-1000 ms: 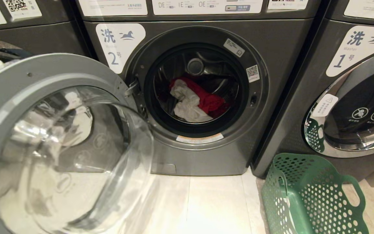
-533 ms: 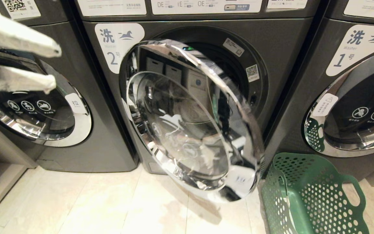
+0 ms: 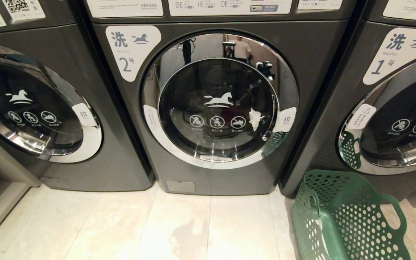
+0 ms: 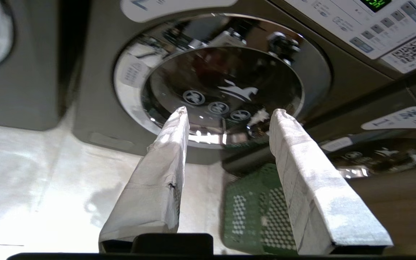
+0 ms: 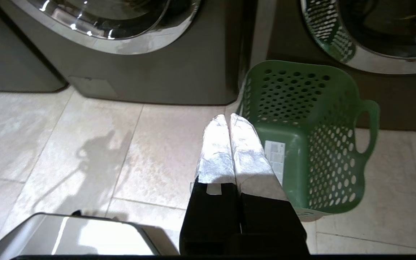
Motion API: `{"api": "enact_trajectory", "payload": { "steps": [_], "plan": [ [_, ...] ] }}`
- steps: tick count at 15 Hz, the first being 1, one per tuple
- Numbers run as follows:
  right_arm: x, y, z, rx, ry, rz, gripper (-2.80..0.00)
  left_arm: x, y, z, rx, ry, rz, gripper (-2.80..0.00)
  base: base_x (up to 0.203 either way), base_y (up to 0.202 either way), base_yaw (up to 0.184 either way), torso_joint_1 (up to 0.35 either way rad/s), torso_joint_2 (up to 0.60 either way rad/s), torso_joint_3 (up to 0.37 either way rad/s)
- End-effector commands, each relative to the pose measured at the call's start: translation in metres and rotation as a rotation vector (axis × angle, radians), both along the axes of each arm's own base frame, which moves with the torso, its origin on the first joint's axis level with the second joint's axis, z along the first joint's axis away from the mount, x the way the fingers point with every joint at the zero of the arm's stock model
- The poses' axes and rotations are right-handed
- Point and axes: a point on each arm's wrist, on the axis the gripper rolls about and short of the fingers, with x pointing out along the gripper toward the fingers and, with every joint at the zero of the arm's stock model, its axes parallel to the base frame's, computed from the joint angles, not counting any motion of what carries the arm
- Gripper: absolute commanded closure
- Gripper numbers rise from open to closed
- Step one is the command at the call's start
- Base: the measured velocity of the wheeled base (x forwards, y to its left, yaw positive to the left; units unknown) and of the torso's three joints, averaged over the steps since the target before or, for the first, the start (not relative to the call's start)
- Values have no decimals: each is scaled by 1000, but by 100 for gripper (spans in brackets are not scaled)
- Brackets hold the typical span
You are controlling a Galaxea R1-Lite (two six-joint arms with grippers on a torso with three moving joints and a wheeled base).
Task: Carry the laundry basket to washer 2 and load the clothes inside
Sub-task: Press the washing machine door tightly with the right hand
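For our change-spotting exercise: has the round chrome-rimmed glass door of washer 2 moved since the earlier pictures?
Yes. The round chrome-rimmed glass door has swung from wide open on the left to shut, against the fixed white numeral 2 label.

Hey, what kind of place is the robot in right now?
Most likely a self-service laundromat. Identical dark grey front-loading washers stand in a row, numbered on white labels: washer 2 beside washer 1. QR code stickers sit on the panels, and a green laundry basket stands on the tiled floor.
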Motion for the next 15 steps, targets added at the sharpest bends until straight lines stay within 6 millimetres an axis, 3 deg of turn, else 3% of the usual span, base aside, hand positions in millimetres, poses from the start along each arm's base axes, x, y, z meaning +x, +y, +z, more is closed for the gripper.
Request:
{"api": "enact_trajectory", "payload": {
  "steps": [1, 4, 6, 7, 9, 11, 12, 15],
  "plan": [
    [66, 1, 12, 6, 236, 48, 0, -35, 18, 0, 11, -52, 33, 0, 0, 0, 0, 0, 0, 0],
    [160, 12, 11, -18, 305, 186, 0, -100, 52, -22, 88, -93, 92, 0, 0, 0, 0, 0, 0, 0],
    [208, 39, -2, -28, 292, 331, 0, -138, 72, -42, 123, -92, 134, 0, 0, 0, 0, 0, 0, 0],
    [226, 64, -8, -21, 279, 425, 0, -152, 79, -51, 141, -81, 160, 0, 0, 0, 0, 0, 0, 0],
    [251, 105, -7, 42, 239, 564, 0, -158, 83, -61, 166, -54, 197, 0, 0, 0, 0, 0, 0, 0],
    [275, 126, -7, 93, 186, 608, 0, -156, 82, -63, 172, -44, 201, 0, 0, 0, 0, 0, 0, 0],
    [281, 129, -3, 99, 135, 603, 0, -157, 82, -65, 173, -42, 207, 0, 0, 0, 0, 0, 0, 0],
    [273, 125, -2, 58, 116, 546, 0, -157, 82, -75, 187, -19, 211, 0, 0, 0, 0, 0, 0, 0]
  ]
}}
